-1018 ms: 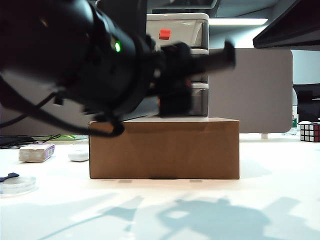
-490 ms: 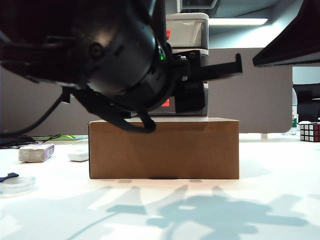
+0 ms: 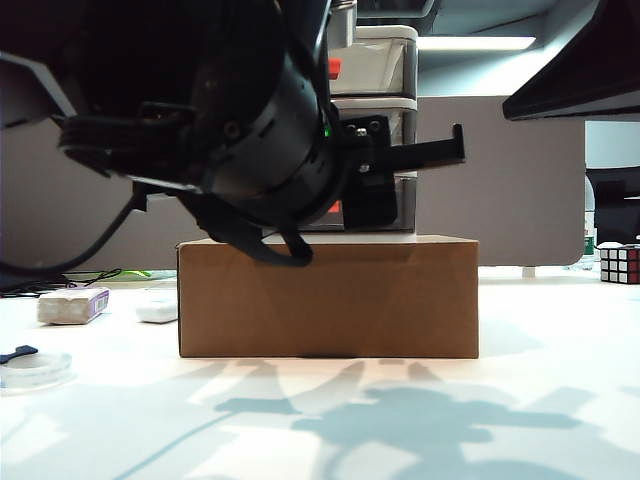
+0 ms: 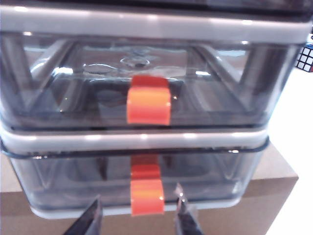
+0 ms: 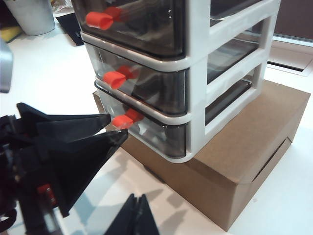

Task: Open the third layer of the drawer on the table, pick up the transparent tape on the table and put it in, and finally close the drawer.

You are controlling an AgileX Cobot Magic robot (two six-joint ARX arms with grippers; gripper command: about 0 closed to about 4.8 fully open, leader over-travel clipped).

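Note:
The drawer unit (image 3: 375, 60) stands on a brown cardboard box (image 3: 330, 295). Its third layer (image 4: 63, 188) is shut, with a red-orange handle (image 4: 146, 196). My left gripper (image 4: 139, 216) is open right in front of it, one fingertip (image 4: 93, 218) on each side of the handle with a gap on both sides. The right wrist view shows the left gripper's fingers (image 5: 88, 125) close to that lowest handle (image 5: 126, 119). The transparent tape (image 3: 35, 368) lies flat on the table (image 3: 500, 420) at the far left, blue tab up. My right gripper (image 5: 136, 215) hangs shut above the table, well short of the box.
My left arm (image 3: 230, 130) fills the upper left of the exterior view and hides much of the drawer unit. A white block with a purple label (image 3: 72, 305) and a small white oval object (image 3: 157, 311) lie left of the box. A puzzle cube (image 3: 620, 264) sits far right.
The left arm has shifted a little sideways, keeping its gripper at about the height of the lowest handle. The right arm has barely moved.

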